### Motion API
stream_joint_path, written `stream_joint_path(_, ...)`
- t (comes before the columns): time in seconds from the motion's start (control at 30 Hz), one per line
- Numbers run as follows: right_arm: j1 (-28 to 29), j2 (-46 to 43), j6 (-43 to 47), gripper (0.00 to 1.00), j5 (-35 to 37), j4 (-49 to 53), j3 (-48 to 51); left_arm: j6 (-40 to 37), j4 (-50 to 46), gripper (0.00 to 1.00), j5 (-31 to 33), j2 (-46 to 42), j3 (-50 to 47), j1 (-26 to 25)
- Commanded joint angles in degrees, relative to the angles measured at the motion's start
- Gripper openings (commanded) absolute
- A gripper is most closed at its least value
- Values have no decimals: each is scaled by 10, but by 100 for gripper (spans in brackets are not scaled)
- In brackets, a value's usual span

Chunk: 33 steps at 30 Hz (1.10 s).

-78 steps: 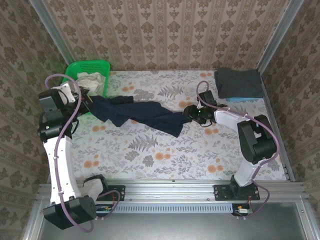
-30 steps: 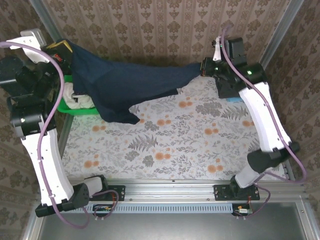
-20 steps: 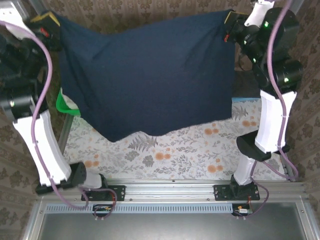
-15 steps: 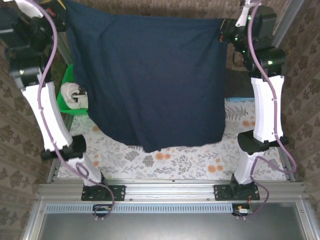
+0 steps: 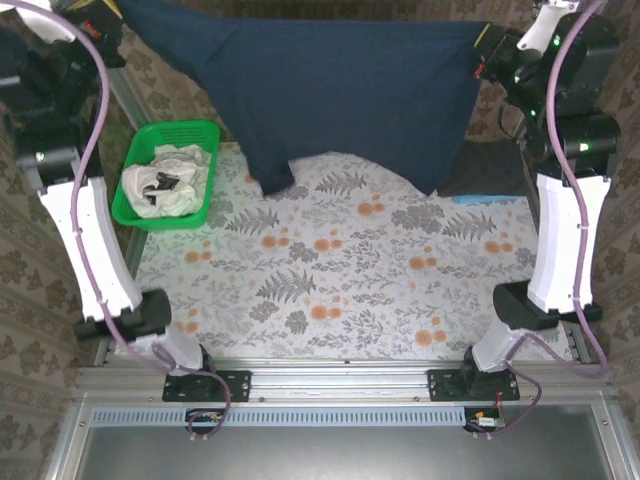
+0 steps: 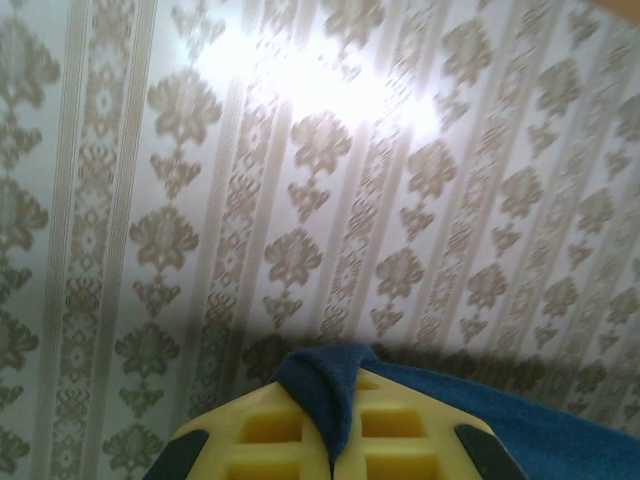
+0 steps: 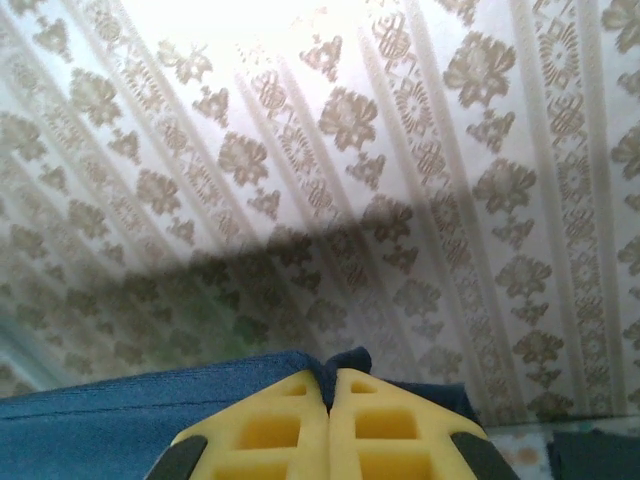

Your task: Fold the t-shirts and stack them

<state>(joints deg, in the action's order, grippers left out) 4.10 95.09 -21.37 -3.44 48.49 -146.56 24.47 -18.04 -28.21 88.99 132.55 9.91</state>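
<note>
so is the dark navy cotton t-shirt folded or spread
Spread: dark navy cotton t-shirt hangs stretched between the left gripper and right gripper.

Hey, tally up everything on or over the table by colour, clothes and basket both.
navy t-shirt: 1
dark grey t-shirt: 1
light blue cloth: 1 (only an edge shows)
white clothes heap: 1 (pieces inside can't be counted)
green basket: 1
Total: 5

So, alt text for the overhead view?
A navy t-shirt hangs stretched in the air, pinched by a robot's left gripper and right gripper, above a flowered table. A green basket of pale clothes sits at left.
</note>
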Motion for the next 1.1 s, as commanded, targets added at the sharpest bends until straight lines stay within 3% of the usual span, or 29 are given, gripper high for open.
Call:
stream_joint_path(0.0, -7, -100, -14, 0, -82, -44, 164, 6, 156, 0, -7, -152, -229, 7)
stream_joint_path(0.07, 5, -194, -18, 0, -124, -111, 360, 5, 236, 0, 34, -280, -454, -6)
stream_joint_path(0.23, 42, -366, -74, 0, -98, -225, 817, 31, 224, 0, 119, -498, -862, -93)
stream_joint_path(0.33, 43, -400, -115, 0, -81, -236, 1001, 65, 182, 0, 155, -562, -1027, -150)
stream_joint_path(0.4, 44, -398, -131, 0, -59, -215, 1069, 90, 134, 0, 152, -583, -1089, -169)
stream_joint_path(0.53, 44, -406, -122, 5, -35, -142, 1112, 116, 7, 0, 159, -633, -1134, -190)
stream_joint_path(0.6, 43, -414, -112, 14, -16, -106, 1098, 127, -35, 0, 169, -655, -1140, -191)
stream_joint_path(0.67, 43, -414, -100, 36, -8, -80, 1069, 130, -72, 17, 177, -656, -1135, -191)
stream_joint_path(0.73, 45, -413, -96, 47, -10, -68, 1038, 125, -100, 26, 180, -640, -1124, -191)
stream_joint_path(0.8, 50, -412, -97, 49, -15, -71, 1013, 113, -128, 37, 185, -618, -1105, -191)
stream_joint_path(0.93, 83, -404, -100, 52, -5, -86, 974, 108, -160, 46, 217, -586, -1055, -191)
stream_joint_path(1.07, 103, -339, -113, 53, -13, -175, 980, 103, -81, 54, 228, -522, -1025, -192)
